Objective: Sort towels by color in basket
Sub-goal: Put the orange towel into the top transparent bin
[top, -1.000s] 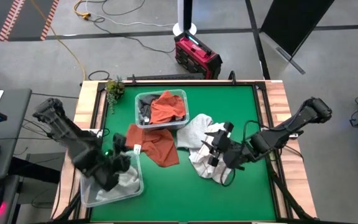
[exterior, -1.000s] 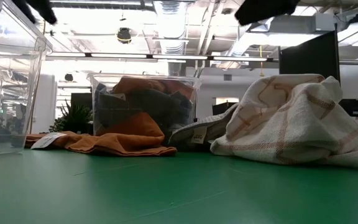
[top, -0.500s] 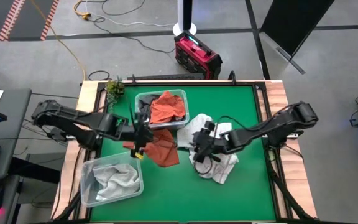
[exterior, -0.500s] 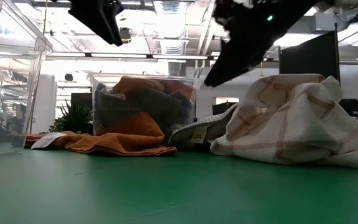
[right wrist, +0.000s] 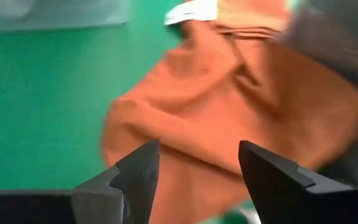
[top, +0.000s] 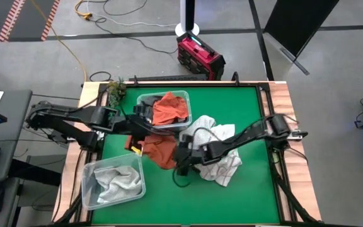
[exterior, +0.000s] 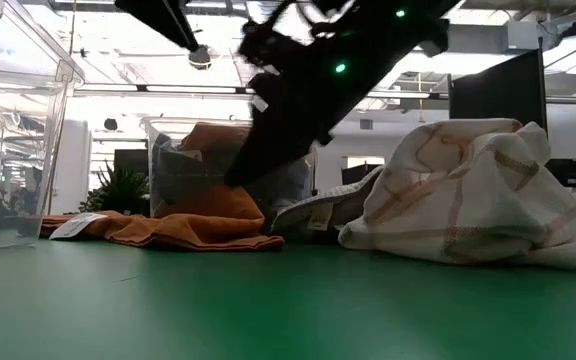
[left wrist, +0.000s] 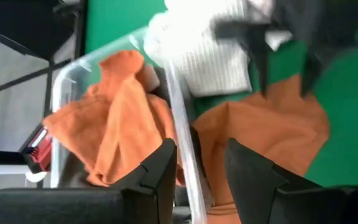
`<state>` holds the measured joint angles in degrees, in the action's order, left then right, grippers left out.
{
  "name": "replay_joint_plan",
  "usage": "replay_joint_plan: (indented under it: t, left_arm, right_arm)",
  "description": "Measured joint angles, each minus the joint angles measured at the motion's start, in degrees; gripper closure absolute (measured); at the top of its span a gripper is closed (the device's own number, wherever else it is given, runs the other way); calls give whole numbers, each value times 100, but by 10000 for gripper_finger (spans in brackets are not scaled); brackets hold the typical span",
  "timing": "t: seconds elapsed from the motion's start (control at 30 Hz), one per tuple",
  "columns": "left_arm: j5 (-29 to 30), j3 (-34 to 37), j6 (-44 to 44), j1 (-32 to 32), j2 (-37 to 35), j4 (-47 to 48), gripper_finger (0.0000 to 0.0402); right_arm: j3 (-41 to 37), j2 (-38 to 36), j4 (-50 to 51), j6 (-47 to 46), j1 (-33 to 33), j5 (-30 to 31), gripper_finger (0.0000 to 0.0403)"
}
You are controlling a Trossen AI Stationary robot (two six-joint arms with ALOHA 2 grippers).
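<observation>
A rust orange towel (top: pixel 159 151) lies spread on the green table in front of the far clear bin (top: pixel 183 96), which holds another orange towel (left wrist: pixel 114 118) and dark grey cloth. My right gripper (right wrist: pixel 197 177) hangs open just above the spread towel's right part, slanting down from the right. My left gripper (left wrist: pixel 197 180) is open and high over the far bin's near wall, with nothing between its fingers. A white towel with red grid lines (top: pixel 222 162) and a light grey towel (top: pixel 200 129) lie heaped at the centre right.
A second clear bin (top: pixel 88 170) at the near left holds a pale grey towel (top: pixel 115 181). A small plant (top: pixel 116 89) stands at the far left corner. Bare green table shows along the near edge and at the far right.
My left gripper has moved away from high above the near-left bin, where the pale towel stays behind, and swung toward the far bin. My right gripper has left the white grid towel, gone toward the table's left edge and sunk toward the orange towel.
</observation>
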<state>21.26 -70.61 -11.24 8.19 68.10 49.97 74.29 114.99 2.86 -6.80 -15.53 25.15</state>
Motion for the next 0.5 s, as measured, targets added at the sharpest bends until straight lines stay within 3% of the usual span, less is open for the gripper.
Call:
replay_joint_plan:
  t: [0.33, 0.5]
  left_arm:
    - [0, 0, 137, 2, -298, -111, 278]
    - [0, 0, 136, 4, -274, -151, 278]
  right_arm:
    - [1228, 1189, 278, 183, -16, -251, 156]
    - [1496, 1590, 443, -62, 88, -411, 200]
